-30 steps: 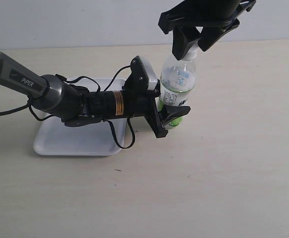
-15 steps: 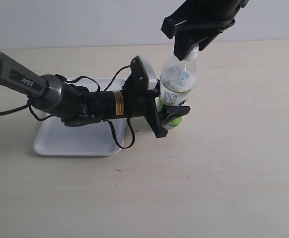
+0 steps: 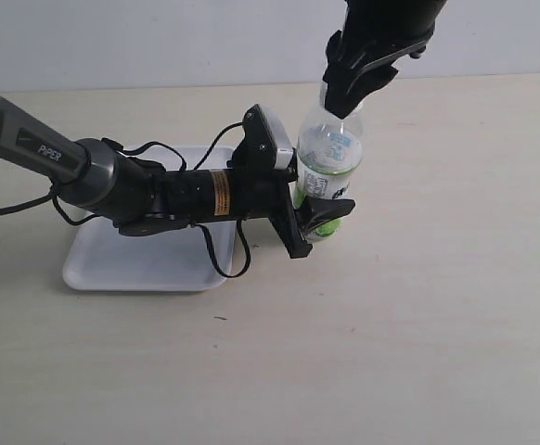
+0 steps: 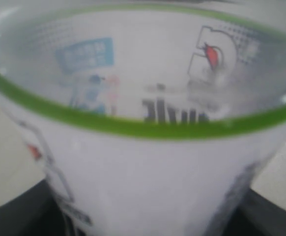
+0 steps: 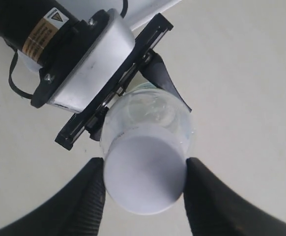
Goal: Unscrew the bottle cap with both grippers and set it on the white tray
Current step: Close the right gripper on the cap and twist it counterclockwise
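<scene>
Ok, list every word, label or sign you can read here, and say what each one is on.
"PiPER": on the grey tube of the left arm.
Yellow sticker on that arm: a warning triangle is visible, but the print is too small to read.
Label on the bottle: dark lettering and coloured marks, too blurred to read.

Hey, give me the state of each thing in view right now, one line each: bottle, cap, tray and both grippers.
bottle: upright, clamped low on its body.
cap: on the bottle's neck, not yet off; how loose, cannot tell.
left gripper: shut on the bottle.
right gripper: shut on the cap from above.
tray: lying flat, partly behind the left arm, no cap visible on it.
</scene>
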Available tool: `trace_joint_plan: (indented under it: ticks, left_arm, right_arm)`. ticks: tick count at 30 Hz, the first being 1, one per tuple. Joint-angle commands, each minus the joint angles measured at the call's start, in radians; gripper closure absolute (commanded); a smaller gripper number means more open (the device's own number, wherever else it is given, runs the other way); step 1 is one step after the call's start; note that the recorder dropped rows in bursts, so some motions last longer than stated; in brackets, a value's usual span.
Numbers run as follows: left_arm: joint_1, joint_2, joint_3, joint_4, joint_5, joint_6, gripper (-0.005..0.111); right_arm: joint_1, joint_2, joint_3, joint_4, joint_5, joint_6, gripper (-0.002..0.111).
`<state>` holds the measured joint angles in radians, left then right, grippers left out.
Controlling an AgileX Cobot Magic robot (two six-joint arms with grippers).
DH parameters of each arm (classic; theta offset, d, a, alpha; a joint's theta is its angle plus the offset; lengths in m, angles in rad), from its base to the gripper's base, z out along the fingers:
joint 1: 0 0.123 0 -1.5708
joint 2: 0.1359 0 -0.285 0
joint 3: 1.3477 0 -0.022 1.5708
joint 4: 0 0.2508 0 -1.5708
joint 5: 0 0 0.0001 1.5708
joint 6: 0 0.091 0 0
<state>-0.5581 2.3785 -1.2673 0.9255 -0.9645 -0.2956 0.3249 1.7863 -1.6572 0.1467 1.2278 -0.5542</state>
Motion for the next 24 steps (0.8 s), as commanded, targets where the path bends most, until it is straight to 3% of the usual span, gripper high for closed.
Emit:
trace_joint_plan:
  ticks: [1,8,24]
  left_arm:
    - [0.001,-0.001,0.002,0.028,0.057,0.005,0.107]
    - [0.001,-0.001,0.002,0.041,0.057,0.005,0.107]
    - [0.001,-0.001,0.002,0.041,0.057,0.005,0.107]
  right_arm:
    - [0.001,-0.009,0.005,-0.007,-0.007,-0.086,0.108]
    - [0.001,-0.009,0.005,-0.105,-0.007,-0.187,0.108]
    - [0.001,-0.009,0.005,-0.095,-0.007,-0.614,0.108]
